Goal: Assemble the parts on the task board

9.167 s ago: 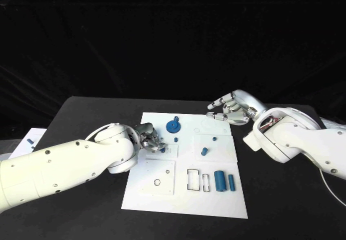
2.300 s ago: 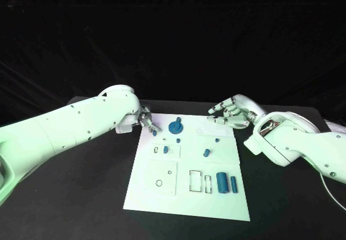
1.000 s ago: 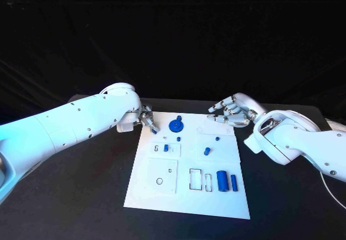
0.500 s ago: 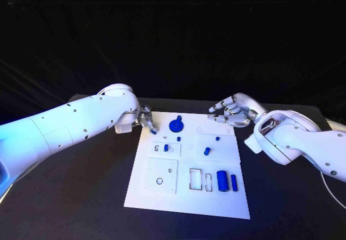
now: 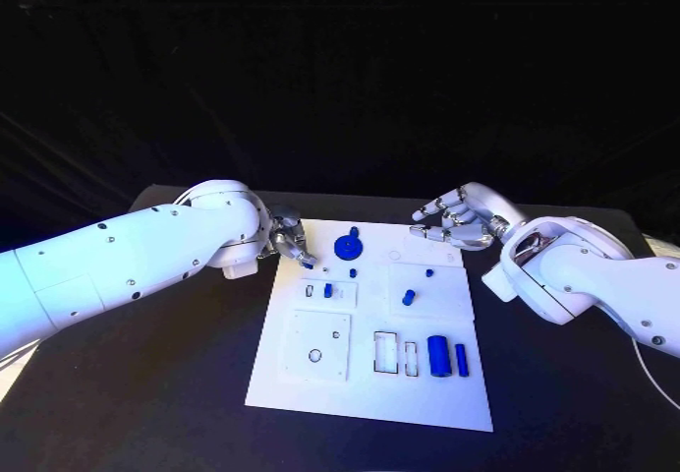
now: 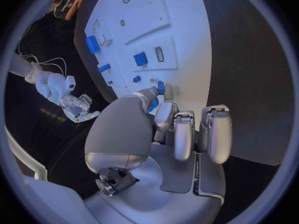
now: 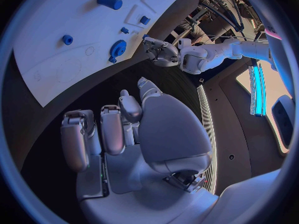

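1. Moved since about nine seconds before: left hand [image 5: 288,239], from over the nine o'clock side of the flat white task board [image 5: 425,403] out to its eleven o'clock corner, arm swung further out along with it.
2. Pinched a small blue plastic piece [image 5: 307,263] between the fingertips of that silver hand, remaining fingers curled in beside it; piece held just over the board's far-left corner, touching or clear of the surface impossible to tell.
3. Hung at the board's one o'clock corner, just off the edge: right hand [image 5: 456,221], fingers apart and gently bent, nothing in them, in much the same spot as before.
4. Sat near twelve o'clock on the board: round blue toothed gear [image 5: 349,247], with a knob on top.
5. Rested left of centre, on a small white plate: short blue block [image 5: 327,290].
6. Stood right of centre: small blue peg [image 5: 408,295].
7. Lay side by side toward five o'clock: thick blue cylinder [image 5: 438,355] and slim blue bar [image 5: 461,359], bar on the outer side, two rectangular slots just to their left.
8. Carried all of it on the matte black table [image 5: 170,374].
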You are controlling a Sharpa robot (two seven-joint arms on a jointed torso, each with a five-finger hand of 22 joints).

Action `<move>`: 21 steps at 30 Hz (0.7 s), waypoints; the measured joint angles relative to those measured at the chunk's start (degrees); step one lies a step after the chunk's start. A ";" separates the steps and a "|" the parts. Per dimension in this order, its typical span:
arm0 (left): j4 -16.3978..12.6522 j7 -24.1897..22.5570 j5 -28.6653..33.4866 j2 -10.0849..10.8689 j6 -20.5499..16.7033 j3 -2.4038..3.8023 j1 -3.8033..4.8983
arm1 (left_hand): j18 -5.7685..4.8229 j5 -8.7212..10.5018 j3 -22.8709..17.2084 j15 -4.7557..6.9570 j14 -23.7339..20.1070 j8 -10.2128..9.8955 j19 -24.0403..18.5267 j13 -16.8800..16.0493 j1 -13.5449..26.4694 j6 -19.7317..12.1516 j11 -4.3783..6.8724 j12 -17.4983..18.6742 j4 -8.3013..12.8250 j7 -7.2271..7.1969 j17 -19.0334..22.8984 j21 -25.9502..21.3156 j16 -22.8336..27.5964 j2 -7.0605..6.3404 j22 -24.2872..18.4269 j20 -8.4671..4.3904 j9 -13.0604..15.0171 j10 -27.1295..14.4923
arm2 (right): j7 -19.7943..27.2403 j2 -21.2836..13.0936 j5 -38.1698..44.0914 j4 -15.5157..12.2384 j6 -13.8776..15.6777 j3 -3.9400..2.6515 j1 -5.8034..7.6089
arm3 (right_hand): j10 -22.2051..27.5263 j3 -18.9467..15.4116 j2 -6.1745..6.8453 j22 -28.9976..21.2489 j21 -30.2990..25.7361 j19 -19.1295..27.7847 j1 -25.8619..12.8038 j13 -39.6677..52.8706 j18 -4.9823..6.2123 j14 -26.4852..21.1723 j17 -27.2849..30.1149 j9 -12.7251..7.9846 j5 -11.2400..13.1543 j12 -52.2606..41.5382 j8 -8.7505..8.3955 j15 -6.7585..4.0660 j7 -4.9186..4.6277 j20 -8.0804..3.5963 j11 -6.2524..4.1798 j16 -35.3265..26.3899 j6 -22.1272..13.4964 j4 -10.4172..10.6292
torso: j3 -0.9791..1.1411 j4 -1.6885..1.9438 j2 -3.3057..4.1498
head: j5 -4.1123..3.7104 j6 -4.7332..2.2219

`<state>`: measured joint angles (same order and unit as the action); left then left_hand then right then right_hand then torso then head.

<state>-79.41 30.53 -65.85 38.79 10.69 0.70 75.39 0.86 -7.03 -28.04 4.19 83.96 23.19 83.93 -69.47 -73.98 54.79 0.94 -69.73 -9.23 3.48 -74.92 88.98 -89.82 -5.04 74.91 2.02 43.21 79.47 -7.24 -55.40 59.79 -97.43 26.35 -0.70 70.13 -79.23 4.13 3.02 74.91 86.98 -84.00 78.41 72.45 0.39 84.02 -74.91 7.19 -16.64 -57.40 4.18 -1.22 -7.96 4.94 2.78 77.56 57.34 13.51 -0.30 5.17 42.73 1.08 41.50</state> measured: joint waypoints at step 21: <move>-10.28 0.41 -1.50 6.41 -10.11 -0.32 -4.52 | 0.00 0.32 -2.01 0.00 0.00 0.27 0.00 -0.30 1.04 0.09 0.09 -0.39 1.02 0.09 0.01 0.00 0.00 -1.03 0.00 0.00 0.33 0.50 | 0.00 0.01 -0.08 0.36 -0.01 0.00 -0.21 | 0.00 0.00 0.00 0.04 0.00 0.00 0.00 0.00 -0.01 0.00 0.01 -0.01 0.00 0.00 0.00 0.00 0.00 0.00 0.00 0.00 0.00 0.00 | -0.03 0.05 -0.03 | 0.27 0.29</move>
<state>-89.70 30.94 -67.35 45.20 0.57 0.38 70.87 0.86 -6.70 -30.05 4.19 83.96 23.46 83.92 -69.77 -72.94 54.88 1.03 -70.12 -8.21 3.56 -74.91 88.98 -89.82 -6.07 74.90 2.02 43.54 79.96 -7.24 -55.39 59.71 -97.07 26.34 -0.70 69.92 -79.23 4.13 3.02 74.95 86.98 -84.00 78.41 72.45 0.38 84.03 -74.90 7.19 -16.63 -57.40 4.18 -1.22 -7.96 4.94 2.78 77.56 57.33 13.51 -0.34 5.22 42.70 1.36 41.78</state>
